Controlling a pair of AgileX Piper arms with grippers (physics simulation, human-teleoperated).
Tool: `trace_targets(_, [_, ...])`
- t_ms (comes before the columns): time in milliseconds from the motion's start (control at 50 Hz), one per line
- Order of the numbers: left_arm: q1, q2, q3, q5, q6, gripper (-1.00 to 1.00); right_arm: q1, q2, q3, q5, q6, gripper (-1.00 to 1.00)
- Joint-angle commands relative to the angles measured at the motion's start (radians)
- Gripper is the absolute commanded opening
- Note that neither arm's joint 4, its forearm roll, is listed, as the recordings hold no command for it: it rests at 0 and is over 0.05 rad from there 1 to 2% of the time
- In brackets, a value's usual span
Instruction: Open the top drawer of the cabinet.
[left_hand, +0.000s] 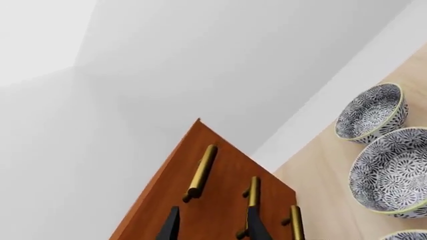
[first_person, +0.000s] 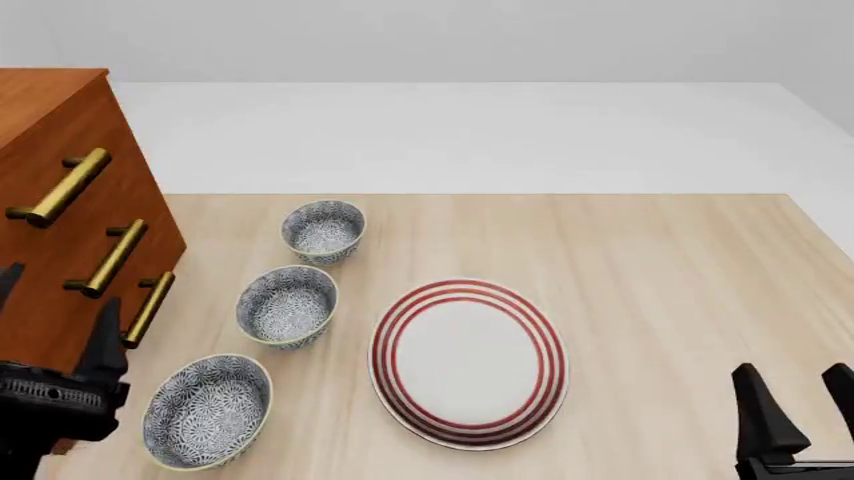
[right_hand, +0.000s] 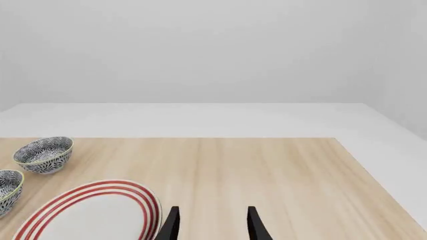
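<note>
The cabinet (first_person: 60, 200) stands at the bench's (first_person: 667, 280) far left, the top drawer (first_person: 54, 150) judged fully closed, its handle (first_person: 56, 188) untouched. The left hand (first_person: 54, 300) is held spread before the lower handles, apparently aligned for a grasp. The right hand (first_person: 801, 400), likewise spread, is parked clear beside the striped plate (first_person: 467, 362).

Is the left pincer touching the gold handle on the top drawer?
Apart. In the front view the left pincer sits low by the cabinet's bottom handles, while the top drawer's handle is clearly higher up, untouched.
</note>
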Motion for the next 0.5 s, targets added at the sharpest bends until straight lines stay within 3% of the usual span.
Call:
trace_targets(20, [0.021, 0.104, -0.008, -0.094, 0.058, 1.00, 0.000, 0.000, 0.000, 0.000, 0.000, 1.00])
trace_targets(500, [0.066, 0.117, -0.094, -0.042, 0.112, 1.00, 0.000, 0.000, 0.000, 0.000, 0.000, 1.00])
